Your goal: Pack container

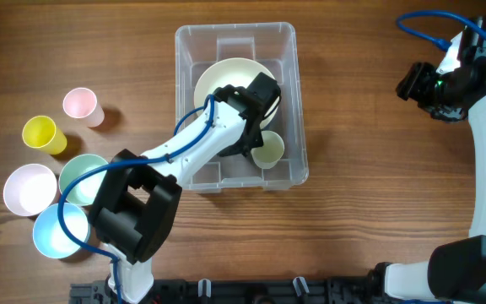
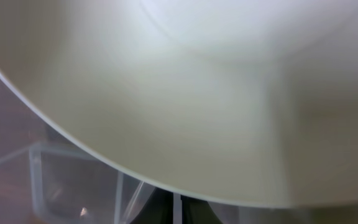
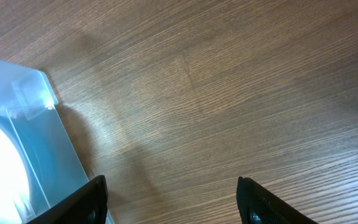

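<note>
Presently: left gripper (image 1: 261, 91), lowered inside the container (image 1: 191, 51) over a cream bowl (image 1: 219, 80); jaws nearly closed. Container at table centre; pale green cup (image 1: 268, 150) in its near right corner. Right gripper (image 3: 173, 198), far right, jaws spread and empty above the wooden table (image 3: 260, 93). Near left: pink cup (image 1: 80, 104), yellow cup (image 1: 42, 135), blue cup (image 1: 60, 230)

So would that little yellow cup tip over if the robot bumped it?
Probably, yes. The small yellow cup looks thin and empty, so it is likely light and would tip easily. Being round, it would probably roll once on its side. The pale pink cup stands close by, so a push might knock that too.
</note>
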You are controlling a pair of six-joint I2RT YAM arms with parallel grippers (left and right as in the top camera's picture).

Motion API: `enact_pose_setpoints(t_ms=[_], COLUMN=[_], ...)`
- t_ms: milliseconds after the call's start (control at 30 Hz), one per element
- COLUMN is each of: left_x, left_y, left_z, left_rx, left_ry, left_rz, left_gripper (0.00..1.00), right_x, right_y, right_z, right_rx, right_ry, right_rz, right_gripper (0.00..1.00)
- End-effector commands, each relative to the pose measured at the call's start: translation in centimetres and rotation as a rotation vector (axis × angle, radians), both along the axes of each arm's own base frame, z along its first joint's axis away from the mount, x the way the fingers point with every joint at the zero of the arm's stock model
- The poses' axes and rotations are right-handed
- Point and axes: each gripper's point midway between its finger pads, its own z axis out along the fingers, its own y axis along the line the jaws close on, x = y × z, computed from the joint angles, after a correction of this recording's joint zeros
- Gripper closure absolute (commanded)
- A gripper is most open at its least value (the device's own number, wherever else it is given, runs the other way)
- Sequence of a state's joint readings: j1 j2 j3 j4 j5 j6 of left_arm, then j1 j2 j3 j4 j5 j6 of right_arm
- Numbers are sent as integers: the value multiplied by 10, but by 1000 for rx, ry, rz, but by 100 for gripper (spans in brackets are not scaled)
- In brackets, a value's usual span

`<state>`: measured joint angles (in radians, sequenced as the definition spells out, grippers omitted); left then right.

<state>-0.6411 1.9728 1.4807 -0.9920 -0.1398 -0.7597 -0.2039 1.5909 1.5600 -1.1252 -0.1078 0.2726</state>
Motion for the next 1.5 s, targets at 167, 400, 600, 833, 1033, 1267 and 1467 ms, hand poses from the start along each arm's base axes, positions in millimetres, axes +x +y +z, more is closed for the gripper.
enact_pose_setpoints(t_ms=[167, 400, 600, 833, 1033, 1267, 1467], left_x=[36, 51, 51, 40, 33, 63, 89], left_y=[28, 35, 33, 112, 228, 304, 315], left_z=[0, 3, 59, 187, 197, 106, 74], left_rx=[18, -2, -31, 83, 119, 11, 30], left_ry=[-87, -123, -227, -538, -505, -273, -203], left_rz=[67, 100, 44, 120, 419, 589, 488], left_gripper=[82, 83, 83, 66, 54, 48, 50], right_x=[-2, -2, -2, -2, -2, -2, -2], right_y=[3, 3, 3, 3, 3, 3, 3], right_z=[8, 8, 8, 8, 8, 8, 8], right_rx=[7, 6, 6, 6, 6, 6, 3], right_ry=[-23, -24, -24, -24, -24, -24, -24], right_rz=[-8, -8, -7, -8, -7, -7, -2], right_gripper=[33, 33, 33, 33, 33, 33, 33])
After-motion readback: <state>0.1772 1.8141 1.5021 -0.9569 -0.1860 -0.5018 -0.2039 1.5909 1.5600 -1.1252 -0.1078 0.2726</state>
